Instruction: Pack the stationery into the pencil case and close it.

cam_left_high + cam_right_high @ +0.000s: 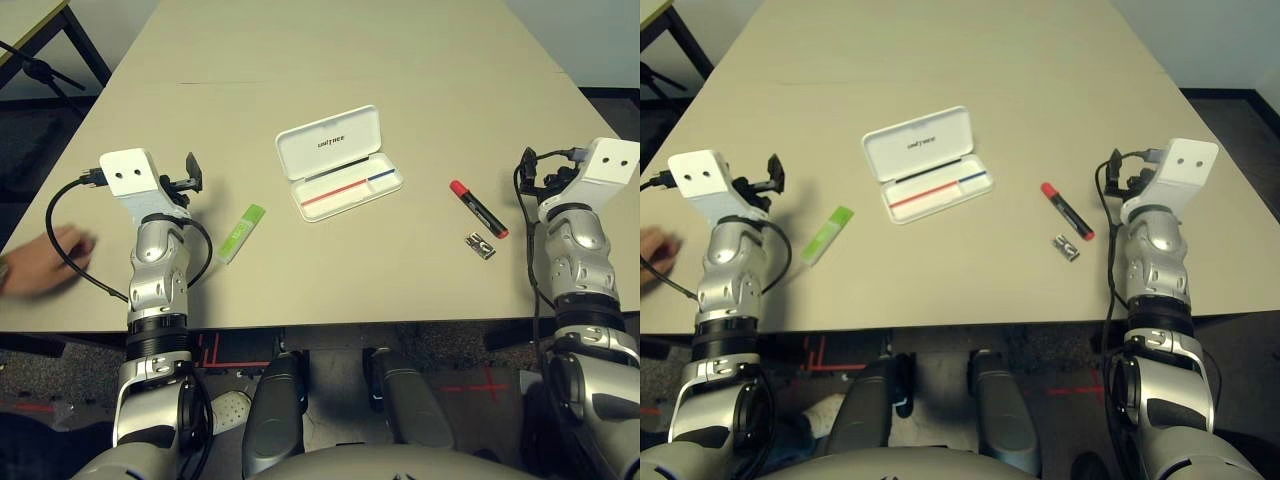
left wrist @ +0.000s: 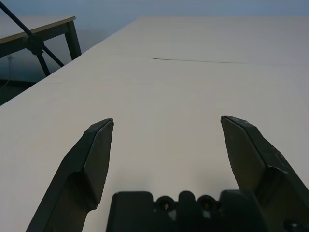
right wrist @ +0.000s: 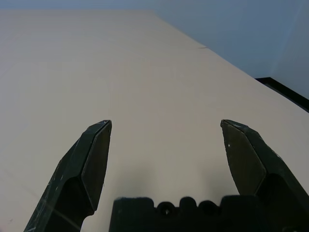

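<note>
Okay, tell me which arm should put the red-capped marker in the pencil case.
Right, I'd say: the red-capped marker lies just inward of the open right end effector, while the open pencil case separates it from the left arm's side.

Side table (image 2: 38, 35) beyond the tabletop (image 2: 159, 96).

The pencil case (image 1: 341, 163) looks smooth white plastic, the tabletop (image 1: 420, 270) matt, the forearms (image 1: 160, 262) glossy silvery metal.
</note>
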